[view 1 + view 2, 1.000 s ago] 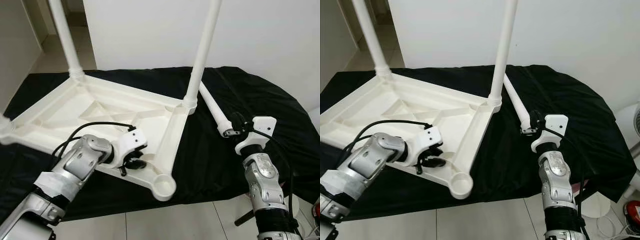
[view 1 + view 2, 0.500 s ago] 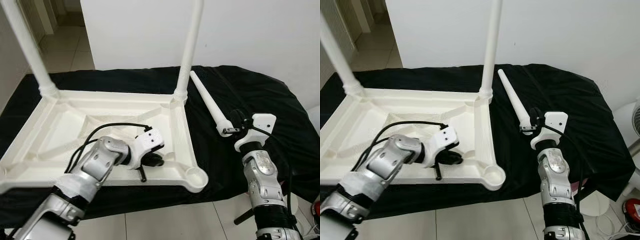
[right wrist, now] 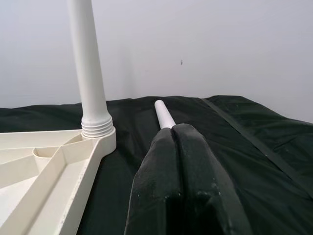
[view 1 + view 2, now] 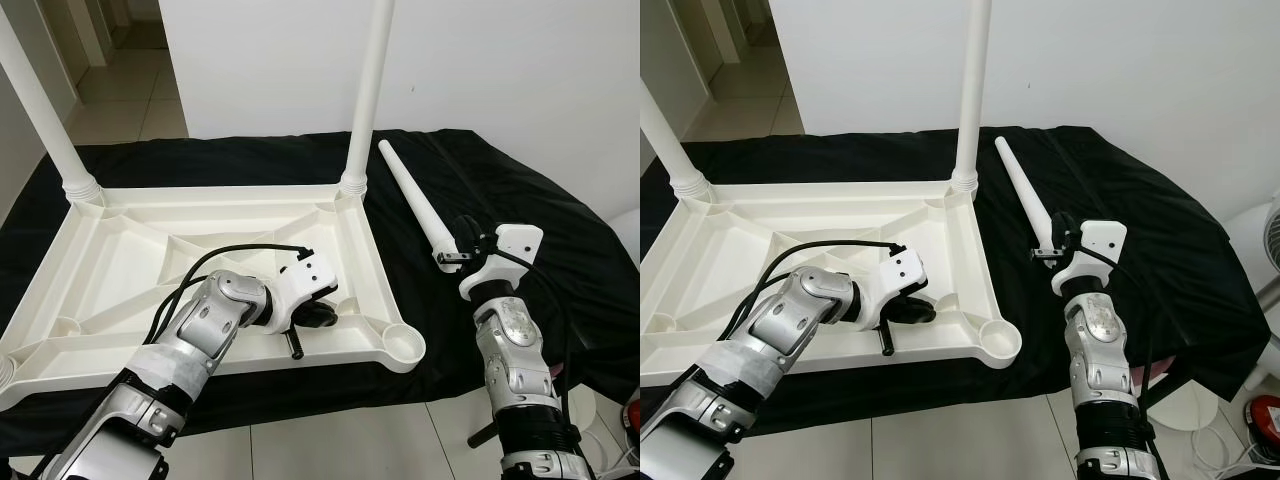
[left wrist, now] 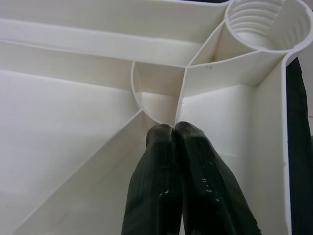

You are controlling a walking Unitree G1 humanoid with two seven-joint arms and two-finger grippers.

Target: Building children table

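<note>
I have swung the tabletop (image 4: 200,215) square; left hand (image 4: 300,335) pinches its rib, right hand (image 4: 452,250) hovers empty over the loose leg (image 4: 412,200) for the empty corner socket (image 4: 404,345).

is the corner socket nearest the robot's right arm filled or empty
Empty. The socket is an open threaded cup with no leg in it; the loose leg lies on the black cloth.

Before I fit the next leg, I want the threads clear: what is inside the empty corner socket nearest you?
The corner socket looks empty. The left wrist view shows threaded ridges lining its wall. Its bottom is partly hidden by the rim.
</note>
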